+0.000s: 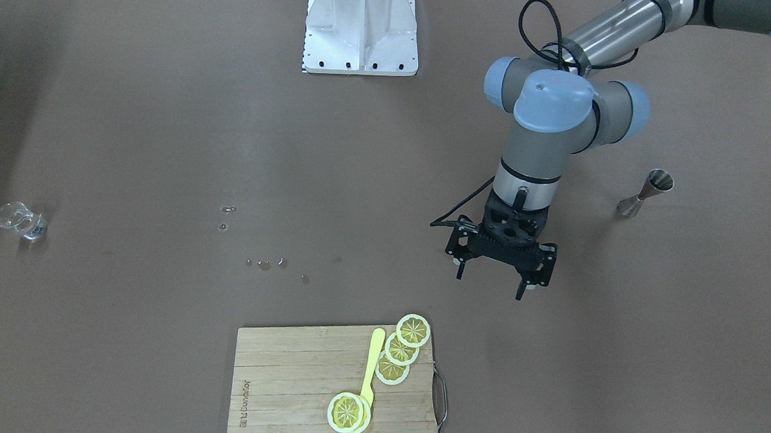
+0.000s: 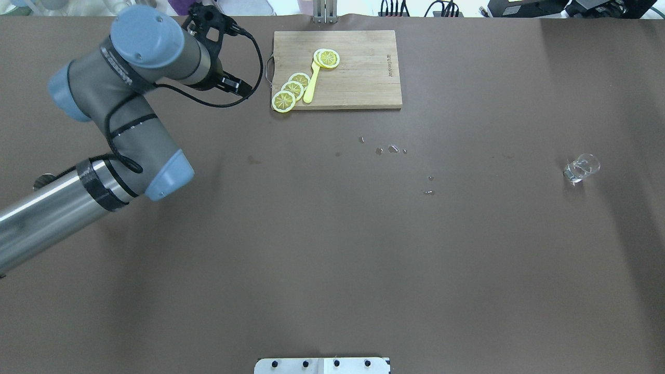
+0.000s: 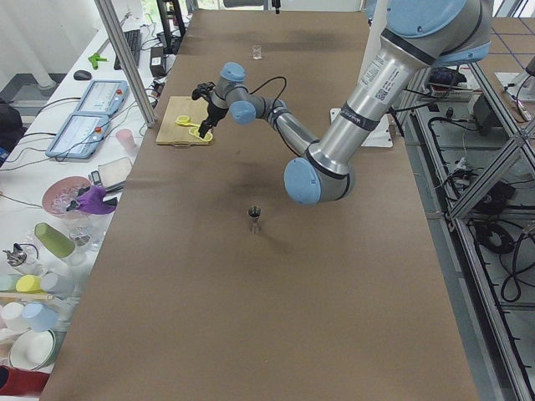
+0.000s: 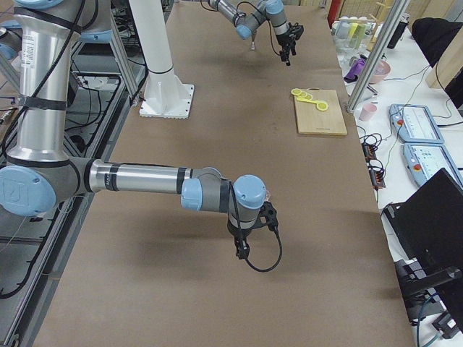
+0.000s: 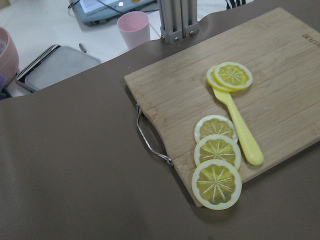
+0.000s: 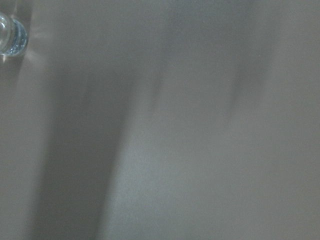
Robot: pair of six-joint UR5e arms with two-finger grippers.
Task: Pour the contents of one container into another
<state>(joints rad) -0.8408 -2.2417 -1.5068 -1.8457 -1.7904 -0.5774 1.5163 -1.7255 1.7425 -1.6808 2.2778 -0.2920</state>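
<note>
The steel jigger [image 1: 647, 192] stands upright on the brown table, also seen in the exterior left view [image 3: 255, 219]. My left gripper [image 1: 492, 280] hangs open and empty above the table, well apart from the jigger and near the board's corner. The clear glass [image 1: 21, 220] stands at the table's other end [image 2: 581, 169], and its base shows at the top-left corner of the right wrist view [image 6: 10, 35]. My right gripper [image 4: 242, 249] shows only in the exterior right view, close to the glass's end of the table; it is open.
A wooden cutting board [image 1: 273, 394] with lemon slices [image 1: 413, 330] and a yellow utensil [image 1: 372, 365] lies at the table's far edge. Small water drops [image 1: 264, 264] dot the middle. The white robot base [image 1: 361, 30] sits at the robot's side. A pink cup [image 5: 134, 27] stands beyond the table.
</note>
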